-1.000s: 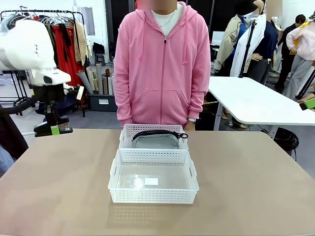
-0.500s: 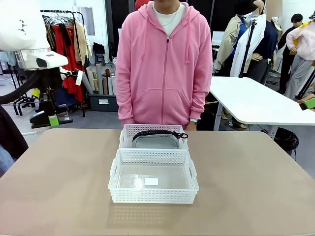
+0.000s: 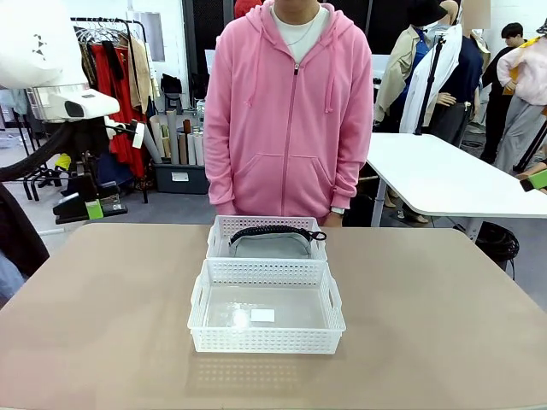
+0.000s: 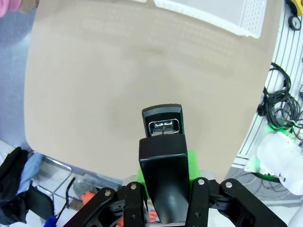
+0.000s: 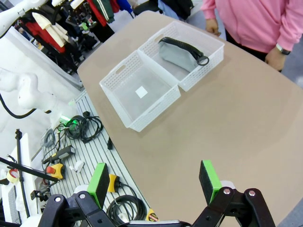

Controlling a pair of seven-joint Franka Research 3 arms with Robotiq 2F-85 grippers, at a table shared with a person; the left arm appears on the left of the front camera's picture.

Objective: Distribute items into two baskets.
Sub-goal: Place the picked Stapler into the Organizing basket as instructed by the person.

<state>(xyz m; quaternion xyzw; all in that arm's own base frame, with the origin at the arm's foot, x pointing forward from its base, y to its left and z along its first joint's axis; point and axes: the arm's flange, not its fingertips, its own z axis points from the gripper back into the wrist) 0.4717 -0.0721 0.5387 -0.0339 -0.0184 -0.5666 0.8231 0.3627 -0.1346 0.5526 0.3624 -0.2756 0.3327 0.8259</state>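
White plastic baskets sit end to end at the middle of a tan worktop (image 3: 102, 325), one nearer the robot and one farther, toward a person in a pink hoodie (image 3: 286, 111) who stands at the far edge.

The far basket (image 3: 224, 229) already holds the grey pouch (image 3: 267, 246), which lies flat inside with its black strap (image 3: 273, 231) curved over the top. That half of the job looks done.

The near basket (image 3: 265, 340) has nothing in it apart from its small white label (image 3: 262, 315) on the floor.

The second item, a small black stapler (image 4: 163, 156), is not yet in a basket. The left claw (image 4: 163, 189) is clamped on it, its green pads pressed to either side, and the stapler's nose points sideways. In the front view this left claw (image 3: 90, 205) hangs high at the far left, beyond the worktop's left edge and well apart from both baskets.

The right claw (image 5: 156, 182) is spread wide and carries nothing. It hovers high over the right side of the worktop, looking down across the two baskets.

What remains, by my reading, is to carry the stapler right to the near basket and let it go there, so each basket ends with one item.
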